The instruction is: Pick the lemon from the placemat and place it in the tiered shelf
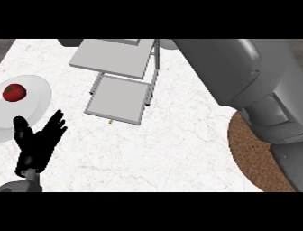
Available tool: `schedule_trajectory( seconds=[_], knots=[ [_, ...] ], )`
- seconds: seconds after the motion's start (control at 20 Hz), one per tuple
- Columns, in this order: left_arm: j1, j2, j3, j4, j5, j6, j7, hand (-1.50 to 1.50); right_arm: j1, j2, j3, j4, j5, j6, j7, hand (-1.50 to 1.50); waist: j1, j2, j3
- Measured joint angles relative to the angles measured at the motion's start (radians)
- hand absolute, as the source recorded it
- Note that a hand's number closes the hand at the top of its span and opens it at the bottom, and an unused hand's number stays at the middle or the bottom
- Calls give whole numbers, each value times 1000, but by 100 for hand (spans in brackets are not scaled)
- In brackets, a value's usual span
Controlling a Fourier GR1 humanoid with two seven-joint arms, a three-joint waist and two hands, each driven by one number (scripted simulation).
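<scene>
Counter (167,149): white marbled top, filling most of my view. Dark grey floor shows at the upper left and upper right corners.

Tiered shelf (117,97): grey, three flat trays on a thin frame, standing at the upper middle of the counter. The upper trays lie farther from me, the lowest one nearer. The lower two trays show bare tops.

Plate (28,113): white, round, at the left edge of the counter. A red tomato (14,92) sits on its far part.

Placemat (250,155): brown, woven look, at the right of the counter, largely covered by my right forearm (260,90).

Lemon: I cannot see it; whether it is under my right arm I cannot tell.

My left hand (38,140): lower left, just beside the plate's near rim, fingers straight and spread, pointing up and away, holding nothing.

My right hand: out of sight. Only the grey forearm crosses from the lower right toward the shelf's top right corner.
</scene>
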Motion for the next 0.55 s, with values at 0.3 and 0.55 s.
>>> schedule_trajectory(
  seconds=[0.3, 0.55],
  knots=[
    [34, -9, 4, -16, -1, 12, -2, 0, 84, -66, -28, -119, 45, -40, 37, -150, -33, -13, 2],
    [55, -14, 10, -23, -3, 24, -10, 0, 193, -127, -49, -309, 27, -3, 62, -150, -55, -19, 3]
  ],
)
